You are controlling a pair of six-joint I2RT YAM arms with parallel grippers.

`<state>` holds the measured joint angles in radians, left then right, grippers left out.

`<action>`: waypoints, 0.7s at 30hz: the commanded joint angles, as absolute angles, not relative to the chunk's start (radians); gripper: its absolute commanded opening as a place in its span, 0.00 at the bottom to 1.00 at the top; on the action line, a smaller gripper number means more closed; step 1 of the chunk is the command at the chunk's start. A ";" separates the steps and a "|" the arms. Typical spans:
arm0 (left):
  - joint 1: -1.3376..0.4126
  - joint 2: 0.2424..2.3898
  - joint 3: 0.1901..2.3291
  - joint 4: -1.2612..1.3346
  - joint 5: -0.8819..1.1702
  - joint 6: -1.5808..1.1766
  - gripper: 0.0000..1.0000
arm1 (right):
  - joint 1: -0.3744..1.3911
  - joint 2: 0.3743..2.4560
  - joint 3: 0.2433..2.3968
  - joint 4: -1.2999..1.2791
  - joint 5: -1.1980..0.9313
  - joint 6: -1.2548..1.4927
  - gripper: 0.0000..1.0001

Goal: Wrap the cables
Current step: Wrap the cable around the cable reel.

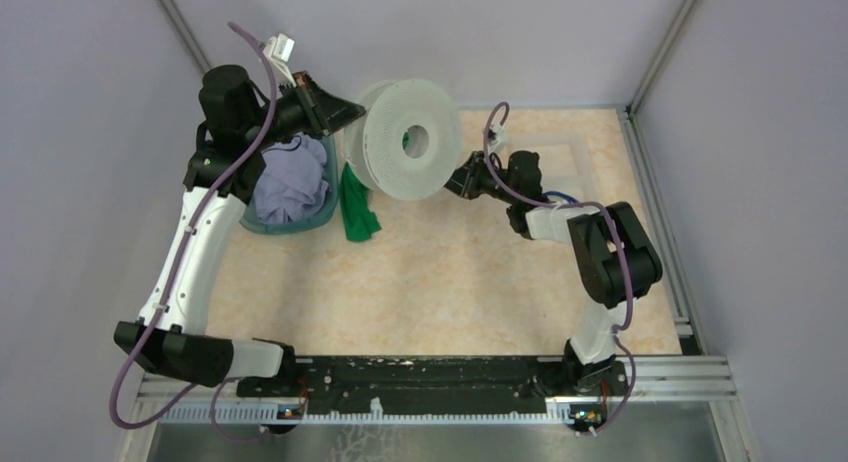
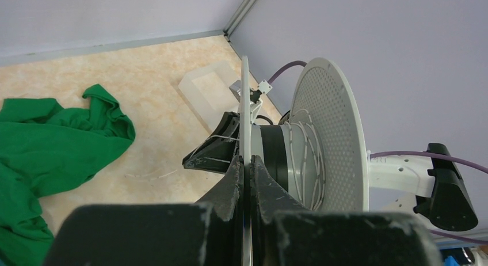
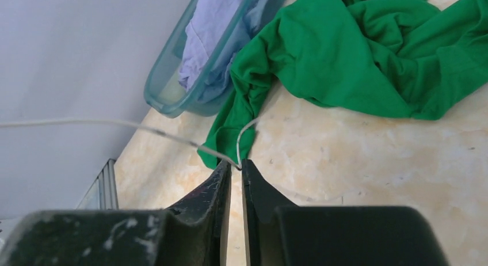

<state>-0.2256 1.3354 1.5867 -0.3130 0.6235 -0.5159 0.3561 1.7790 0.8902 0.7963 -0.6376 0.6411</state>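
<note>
The hair-thin whitish cable runs taut from the left to my right gripper, which is shut on it; a short free end curls up past the tips. Several turns of it lie on the hub of the pale-grey spool. My left gripper is shut on the spool's thin near flange and holds the spool tilted, its flat face up. In the top view my left gripper is at the spool's left and my right gripper at its lower right. A dark blue wire shows behind my right wrist.
A green cloth lies on the table left of the spool. A teal basket with a lilac cloth stands beside it. A clear plastic tray sits at the back right. Walls close in the table.
</note>
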 commanded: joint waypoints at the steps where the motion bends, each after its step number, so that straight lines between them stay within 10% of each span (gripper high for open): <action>1: -0.207 1.321 1.575 -0.215 0.664 -0.576 0.00 | 0.363 1.773 0.926 0.836 -0.642 0.619 0.09; 21: -0.262 1.381 1.528 -0.313 0.077 -0.374 0.00 | 0.575 1.667 1.087 0.165 -0.815 0.154 0.00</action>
